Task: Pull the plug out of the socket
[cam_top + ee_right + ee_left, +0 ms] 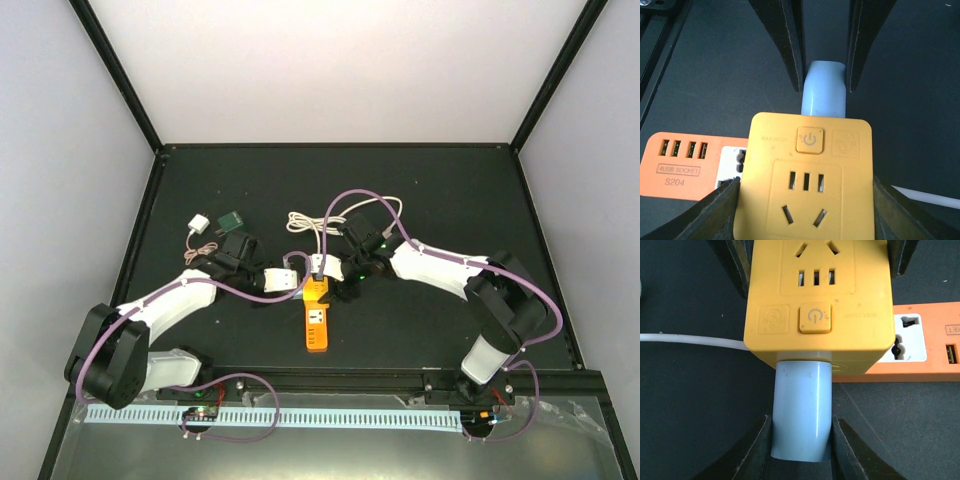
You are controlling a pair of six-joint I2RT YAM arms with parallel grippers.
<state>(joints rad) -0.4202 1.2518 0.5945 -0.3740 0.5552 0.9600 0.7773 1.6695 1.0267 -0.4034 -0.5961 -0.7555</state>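
Observation:
The orange socket strip (pixel 318 328) lies mid-table; it also shows in the left wrist view (pixel 935 350) and the right wrist view (pixel 685 167). A yellow adapter cube (pixel 317 290) (pixel 815 295) (pixel 807 175) sits over its far end. The light blue plug (pixel 802 410) (pixel 824 92) (pixel 288 280) is seated in the cube's side. My left gripper (pixel 801 432) (pixel 278 282) is shut on the plug. My right gripper (pixel 805 200) (pixel 338 285) is shut on the yellow cube from the opposite side. A cream-white cord (pixel 320 225) (pixel 690 338) loops behind them.
A small white charger (pixel 199 224) with a short cord and a dark green cube (pixel 231 218) lie at the back left. The black mat's raised frame (pixel 340 147) bounds the work area. The left gripper's fingers (pixel 792 45) show in the right wrist view.

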